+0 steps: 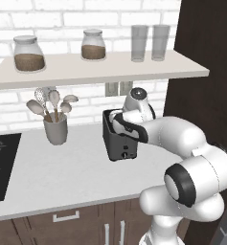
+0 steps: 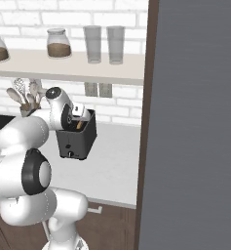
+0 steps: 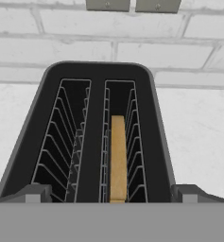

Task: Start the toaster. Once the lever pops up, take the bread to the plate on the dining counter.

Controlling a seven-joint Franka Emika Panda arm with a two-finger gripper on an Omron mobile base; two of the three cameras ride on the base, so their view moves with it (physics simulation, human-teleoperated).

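The dark grey toaster (image 1: pixel 119 143) (image 2: pixel 75 141) (image 3: pixel 97 75) stands on the white worktop against the brick wall. In the hand view I look straight down into its two slots. The bread (image 3: pixel 117 156) stands on edge in the right slot; the left slot holds nothing. My gripper (image 3: pixel 112 194) hovers just above the toaster's near end, open, its fingertips (image 3: pixel 35 193) spread less wide than the toaster body and touching nothing. From the right base view the hand (image 2: pixel 78 113) sits over the toaster's top. The plate and the dining counter are out of view.
A grey utensil cup (image 1: pixel 56 129) stands left of the toaster. A shelf (image 1: pixel 100 69) with jars and glasses hangs above it. A black cooktop (image 1: pixel 0 162) lies at the far left. A tall grey panel (image 2: pixel 195 122) walls off the right. Wall outlets (image 3: pixel 132 4) sit behind the toaster.
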